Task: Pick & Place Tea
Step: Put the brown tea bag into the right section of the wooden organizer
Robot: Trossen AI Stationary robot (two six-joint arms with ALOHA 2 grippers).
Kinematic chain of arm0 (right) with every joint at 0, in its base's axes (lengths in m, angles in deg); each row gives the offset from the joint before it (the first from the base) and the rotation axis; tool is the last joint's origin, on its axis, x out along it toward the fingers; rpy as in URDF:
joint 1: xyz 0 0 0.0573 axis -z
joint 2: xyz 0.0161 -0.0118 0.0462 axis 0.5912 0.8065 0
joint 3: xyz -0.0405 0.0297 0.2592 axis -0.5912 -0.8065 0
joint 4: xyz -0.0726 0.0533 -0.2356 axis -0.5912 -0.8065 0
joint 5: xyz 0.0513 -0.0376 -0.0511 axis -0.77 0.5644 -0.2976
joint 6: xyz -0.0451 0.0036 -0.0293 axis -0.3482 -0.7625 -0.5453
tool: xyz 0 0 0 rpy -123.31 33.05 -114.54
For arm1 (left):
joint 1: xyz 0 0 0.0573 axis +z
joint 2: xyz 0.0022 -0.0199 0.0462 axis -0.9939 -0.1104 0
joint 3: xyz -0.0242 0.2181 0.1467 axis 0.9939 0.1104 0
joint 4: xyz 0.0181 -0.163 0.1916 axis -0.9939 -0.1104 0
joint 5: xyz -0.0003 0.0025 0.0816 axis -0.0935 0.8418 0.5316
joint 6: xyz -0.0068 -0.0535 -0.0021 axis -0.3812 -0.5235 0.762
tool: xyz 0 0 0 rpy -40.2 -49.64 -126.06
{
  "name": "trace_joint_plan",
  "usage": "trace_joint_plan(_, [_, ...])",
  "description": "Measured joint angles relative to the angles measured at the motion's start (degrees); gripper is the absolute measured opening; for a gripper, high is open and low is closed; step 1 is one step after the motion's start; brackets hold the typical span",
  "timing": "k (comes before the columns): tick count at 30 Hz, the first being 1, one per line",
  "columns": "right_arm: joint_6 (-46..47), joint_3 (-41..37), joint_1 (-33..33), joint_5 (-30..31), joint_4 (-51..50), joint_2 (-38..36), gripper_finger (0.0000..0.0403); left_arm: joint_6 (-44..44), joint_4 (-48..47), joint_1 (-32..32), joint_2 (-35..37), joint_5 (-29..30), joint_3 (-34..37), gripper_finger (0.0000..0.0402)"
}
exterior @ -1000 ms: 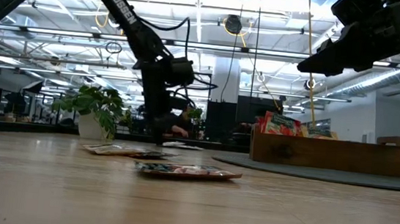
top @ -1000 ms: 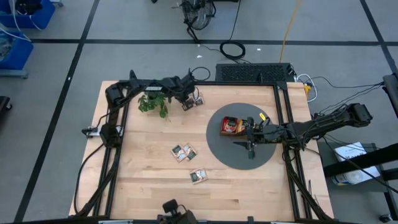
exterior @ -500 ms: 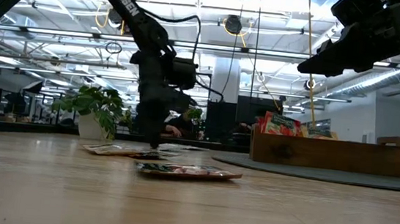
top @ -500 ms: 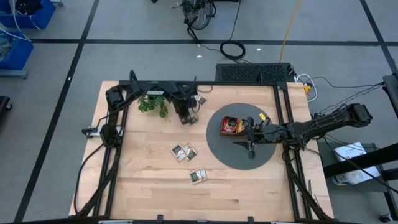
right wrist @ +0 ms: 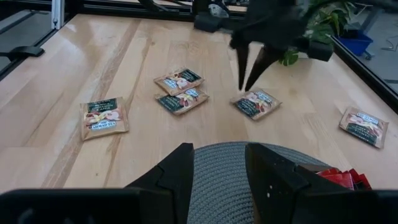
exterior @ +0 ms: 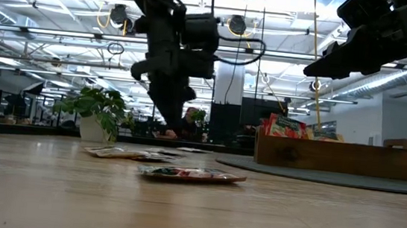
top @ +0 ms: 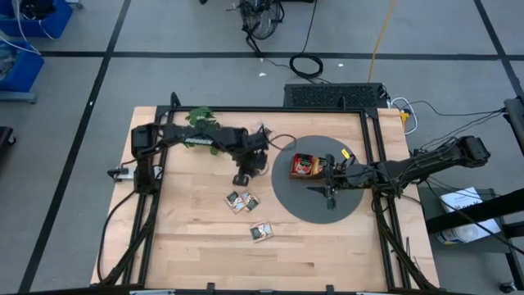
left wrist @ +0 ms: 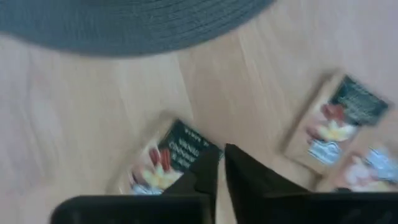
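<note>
Flat square tea sachets lie on the wooden table: a pair (top: 241, 201), one nearer the near edge (top: 262, 232), and one (right wrist: 257, 103) right under my left gripper. Another (right wrist: 364, 126) lies toward the far edge. My left gripper (right wrist: 247, 87) hangs above the table at its middle, pointing down, with only a thin slit between its fingers. In the left wrist view this sachet (left wrist: 158, 165) lies flat below the fingertips. My right gripper (right wrist: 217, 165) is open, over the round grey mat (top: 315, 209), beside the wooden tray (exterior: 334, 156) that holds upright sachets (exterior: 285, 125).
A small leafy plant (top: 201, 123) stands near the table's far left corner. The grey mat (right wrist: 217, 186) covers the right-centre of the table. Black frame rails (top: 377, 164) run along the table's sides. Bare wood lies toward the near edge (top: 205, 254).
My left gripper has travelled from the far edge beside the plant toward the table's middle and has risen off the tabletop. A sachet now lies under it where none showed a second ago. My right arm has kept still.
</note>
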Motion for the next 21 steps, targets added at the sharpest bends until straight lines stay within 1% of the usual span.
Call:
trace_joint_plan(2, [0.0, 0.0, 0.0, 0.0, 0.0, 0.0, 0.013, 2.3, -0.1, -2.5, -0.2, 5.6, 0.0, 0.006])
trace_joint_plan(5, [-0.1, 0.0, 0.0, 0.0, -0.2, 0.0, 0.013, 5.7, -1.1, -5.9, -0.4, 18.6, 0.0, 0.0114])
trace_joint_plan(8, [-0.1, 0.0, 0.0, 0.0, -0.7, 0.0, 0.013, 7.3, 2.0, -8.3, -0.4, 32.1, 0.0, 0.0167])
trace_joint_plan(9, [-0.1, 0.0, 0.0, 0.0, -0.8, 0.0, 0.013, 7.1, 3.8, -8.7, -0.4, 35.8, 0.0, 0.0183])
trace_joint_plan(11, [-0.1, 0.0, 0.0, 0.0, -0.9, 0.0, 0.013, 7.6, 6.5, -9.2, -0.3, 40.5, 0.0, 0.0206])
trace_joint_plan(13, [-0.1, 0.0, 0.0, 0.0, -0.8, 0.0, 0.013, 9.6, 7.2, -9.4, -0.3, 42.0, 0.0, 0.0223])
trace_joint_plan(15, [-0.1, 0.0, 0.0, 0.0, -0.8, 0.0, 0.013, 12.0, 6.4, -9.1, -0.3, 41.5, 0.0, 0.0235])
trace_joint_plan(16, [0.0, 0.0, 0.0, 0.0, -0.9, 0.0, 0.013, 12.9, 4.9, -8.9, -0.3, 40.4, 0.0, 0.0239])
trace_joint_plan(19, [0.2, 0.0, 0.0, 0.0, -1.2, 0.0, 0.013, 17.7, -2.3, -7.2, -0.3, 32.8, 0.0, 0.0243])
trace_joint_plan(20, [0.2, 0.0, 0.0, 0.0, -1.5, 0.0, 0.013, 18.5, -4.5, -6.7, -0.3, 31.2, 0.0, 0.0243])
trace_joint_plan(21, [0.1, 0.0, 0.0, 0.0, -1.8, 0.0, 0.013, 19.0, -5.9, -6.2, -0.3, 30.9, 0.0, 0.0243])
